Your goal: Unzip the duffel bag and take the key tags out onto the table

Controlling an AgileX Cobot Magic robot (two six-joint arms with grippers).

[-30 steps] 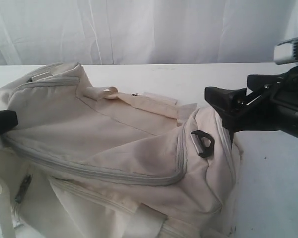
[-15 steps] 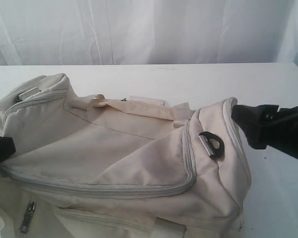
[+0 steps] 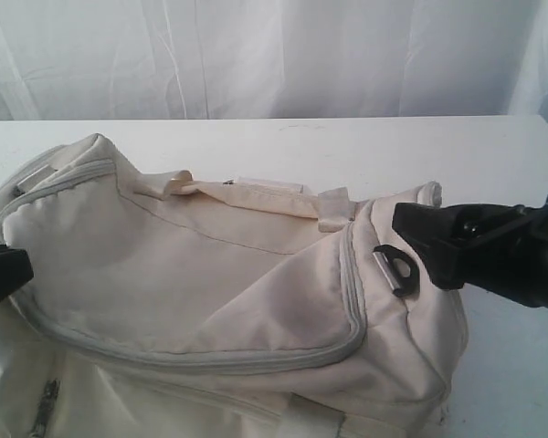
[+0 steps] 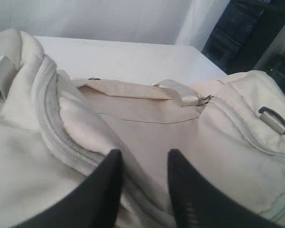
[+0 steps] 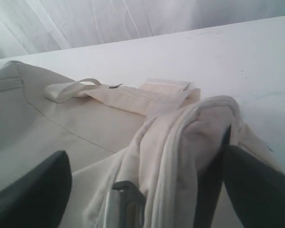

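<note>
Two arms are working this one, one parked at each end of the duffel bag. The bag is sprawling over the near left and middle of the white table, slumping a bit, and its near edge is running out of the exterior view. Its grey zipper is curving around the top panel and is looking zipped shut along every stretch that's showing. A cream webbing handle is lying flat along the far side of the bag. A dark metal ring is sticking up off the right end, and a little zipper pull is hanging down at the near left corner.

The left gripper is sitting on the bag's left end. Its jaws are standing narrow, with the ridge of the zipper seam running in between them. Honestly I can't tell if they're actually pinching it or just resting on the cloth.

The right gripper is sitting at the right end with its jaws gaping wide, straddling the bunched-up corner of the bag. One finger is pressing right against the fold, and the other is standing clear of it, out over the flat panel near the metal ring. A white curtain is hanging behind the table's far edge.
</note>
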